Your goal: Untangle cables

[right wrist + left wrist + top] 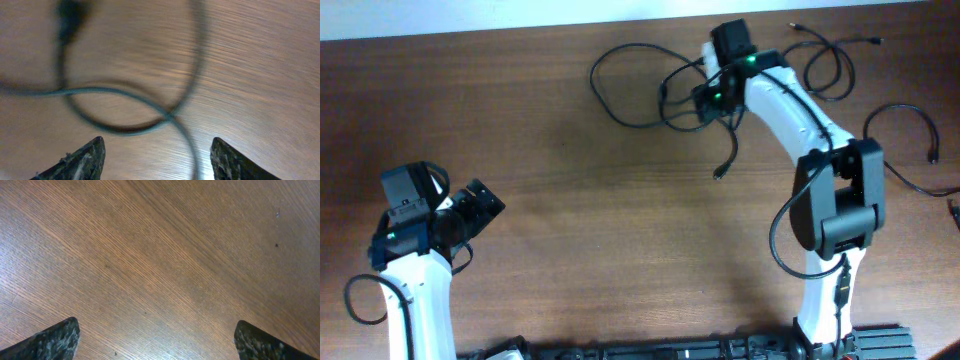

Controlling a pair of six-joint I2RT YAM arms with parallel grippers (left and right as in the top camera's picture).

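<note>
The surface [620,240] is bare wood through the middle and from 6 to 9 o'clock, with open passage around the left claw [483,205]. At 12 o'clock the cables [90,90] sprawl in loops under the spread right claw [705,97]. More loops lie toward 2 o'clock, beside the right arm [835,195].

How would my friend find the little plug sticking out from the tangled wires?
Find the white right arm reaching to the table's far side. Under its gripper lies a tangle of black cables; one cord trails out and ends in the plug. It's the plug nearest the table's middle.
</note>
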